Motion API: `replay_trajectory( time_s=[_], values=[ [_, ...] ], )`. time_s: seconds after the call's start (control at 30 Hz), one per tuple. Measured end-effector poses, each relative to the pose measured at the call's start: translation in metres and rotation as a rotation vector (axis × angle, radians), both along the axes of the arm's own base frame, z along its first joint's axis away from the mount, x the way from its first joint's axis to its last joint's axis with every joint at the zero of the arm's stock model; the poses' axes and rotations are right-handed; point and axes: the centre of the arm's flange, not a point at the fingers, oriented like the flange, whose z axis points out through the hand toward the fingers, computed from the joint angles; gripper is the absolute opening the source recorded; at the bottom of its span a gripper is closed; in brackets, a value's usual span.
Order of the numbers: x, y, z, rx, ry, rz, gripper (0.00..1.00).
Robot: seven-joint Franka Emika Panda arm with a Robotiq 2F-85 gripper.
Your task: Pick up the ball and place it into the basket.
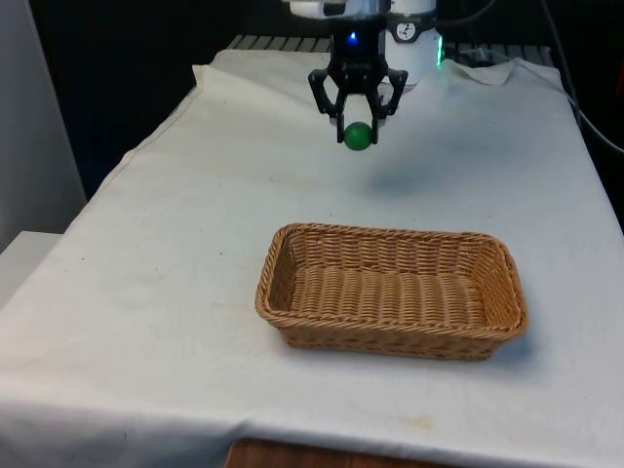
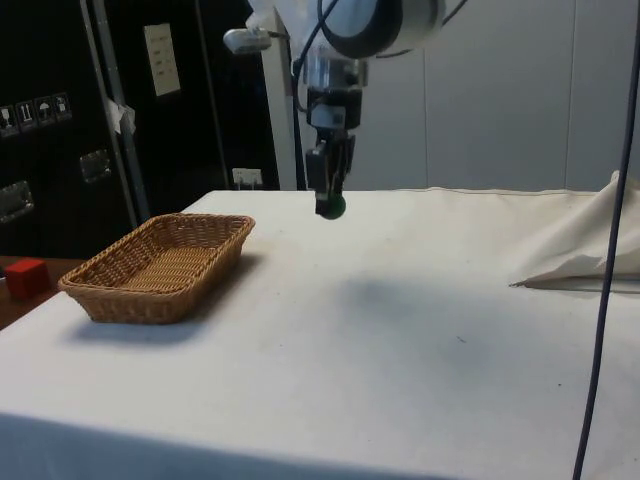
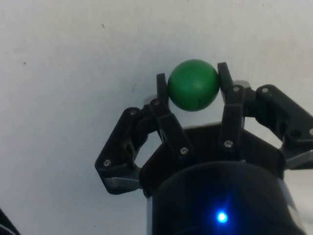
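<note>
The gripper [image 1: 358,125] has its 2 fingers [image 3: 162,93] clamped on the green ball [image 1: 358,136], holding it in the air above the white cloth [image 1: 175,253]. The wicker basket [image 1: 292,327] sits well apart, nearer the front camera.

Woven wicker basket [image 1: 390,292], matt smooth ball [image 3: 193,84], white cloth [image 1: 195,244].
</note>
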Motion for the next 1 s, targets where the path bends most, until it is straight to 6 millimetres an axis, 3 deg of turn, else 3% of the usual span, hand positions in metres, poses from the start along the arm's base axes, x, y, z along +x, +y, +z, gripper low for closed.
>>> replay_trajectory(
  time_s=[0.83,1.0],
  values=[
    [0.040,-0.001,0.079,0.053,0.003,0.006,0.02],
    [0.049,0.000,0.088,0.051,0.002,0.009,0.02]
  ],
)
